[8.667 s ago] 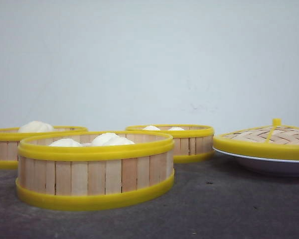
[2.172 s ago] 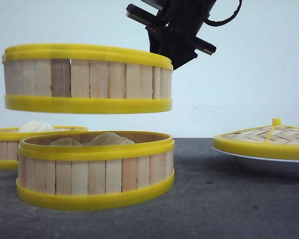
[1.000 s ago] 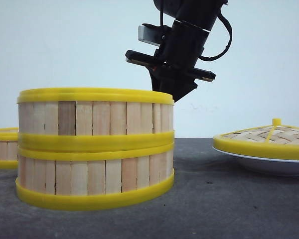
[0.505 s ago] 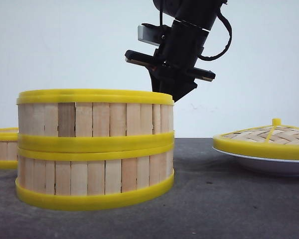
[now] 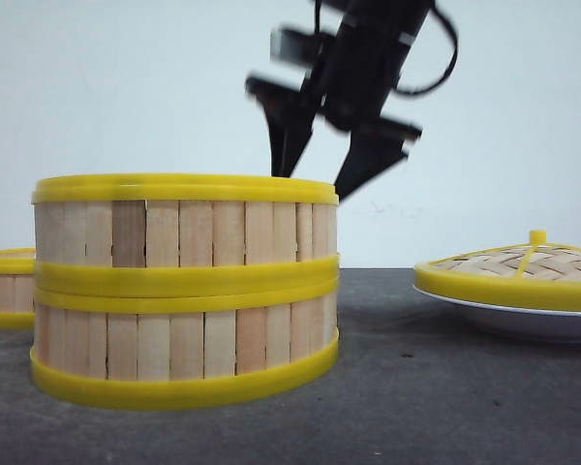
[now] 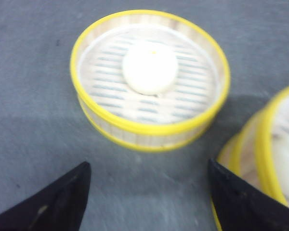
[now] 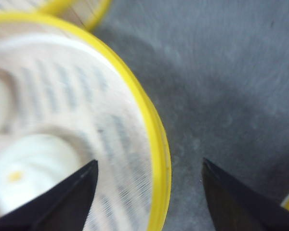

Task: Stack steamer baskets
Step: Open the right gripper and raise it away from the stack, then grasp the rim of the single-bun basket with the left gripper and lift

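The two-high stack sits at the near left of the table: the top basket (image 5: 184,228) rests square on the bottom basket (image 5: 184,334), rims meeting all round, no visible tilt. The third basket (image 6: 149,79), w/ one white bun (image 6: 150,67) inside, stands apart on the grey table (image 5: 445,387), just behind-left of the stack.

What has just changed: half a sec ago the right gripper (image 5: 324,179) was pinched on the top basket's far rim; now its fingers are spread wide and blurred w/ motion, clear of the rim. So the basket is released and the first stacking is done.

The right wrist view agrees: jaws wide apart, straddling the yellow rim, nothing held. The left gripper (image 6: 147,192) is also wide open, empty, poised near the third basket.

Judgement: approx. halfway; next is likely the left arm's pick of the third basket. The lid (image 5: 523,266) on the white plate (image 5: 523,320), far right, is untouched.
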Controlling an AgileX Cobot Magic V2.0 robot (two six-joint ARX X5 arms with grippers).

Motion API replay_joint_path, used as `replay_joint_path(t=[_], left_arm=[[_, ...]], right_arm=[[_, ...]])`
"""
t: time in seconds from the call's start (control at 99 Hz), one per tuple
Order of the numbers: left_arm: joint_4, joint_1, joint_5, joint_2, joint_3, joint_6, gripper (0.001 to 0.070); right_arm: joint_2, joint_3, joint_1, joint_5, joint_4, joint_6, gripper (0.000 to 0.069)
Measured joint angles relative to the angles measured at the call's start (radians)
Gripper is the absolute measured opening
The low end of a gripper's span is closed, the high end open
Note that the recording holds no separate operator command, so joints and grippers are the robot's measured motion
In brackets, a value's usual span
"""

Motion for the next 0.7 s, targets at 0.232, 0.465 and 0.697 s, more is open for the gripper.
replay_joint_path(t=[0.232,0.465,0.697], left_arm=[[0.1,0.068,0.0,0.266,0.155,-0.001,0.0427],[0.108,0.095,0.0,0.558,0.301,-0.001,0.0425],[0.116,0.118,0.0,0.755,0.4,-0.001,0.0425]], right_arm=[[-0.241,0.0,-0.025,0.016,-0.143,-0.051,0.0425],[-0.417,-0.004,-0.129,0.166,-0.349,-0.072,0.0425],[-0.618,-0.148,-0.256,0.207,-0.399,-0.072,0.0425]])
